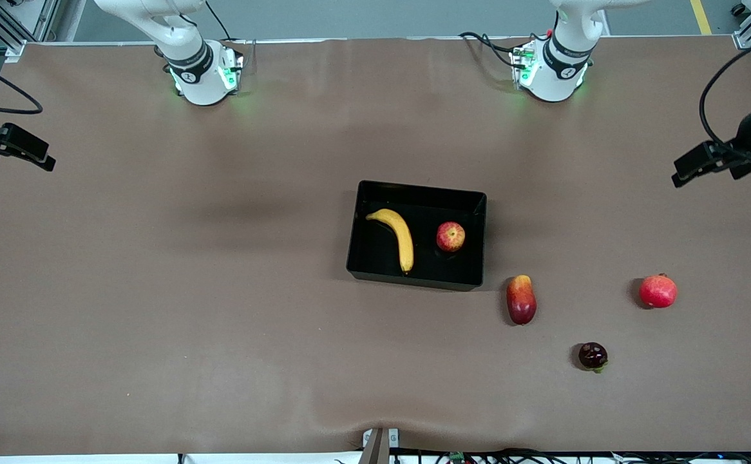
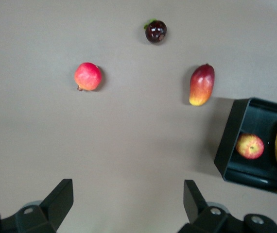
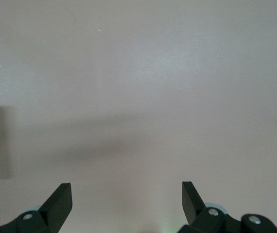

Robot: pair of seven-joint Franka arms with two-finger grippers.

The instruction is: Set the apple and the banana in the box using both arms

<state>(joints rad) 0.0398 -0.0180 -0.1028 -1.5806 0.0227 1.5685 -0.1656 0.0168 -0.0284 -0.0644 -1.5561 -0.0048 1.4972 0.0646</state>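
Two fruits lie inside the box, the black tray sitting near the middle of the brown table: the banana and the apple. The banana rests on the tray floor toward the right arm's end, its curved length running from the wall nearest the robots' bases down toward the wall nearest the front camera. The apple sits beside it toward the left arm's end, apart from the banana and clear of the walls. Three other fruits stay outside on the table, all toward the left arm's end: a red-yellow mango-like fruit just beside the box's near corner, a pinkish-red round fruit well apart from it, and a small dark fruit nearest the front camera. The left gripper hangs in the air over bare table at the left arm's end, its fingers spread wide with nothing between them; its wrist view takes in the three loose fruits and a corner of the box with the apple and part of the banana. The right gripper hangs over bare table at the right arm's end, fingers likewise wide apart and holding nothing.
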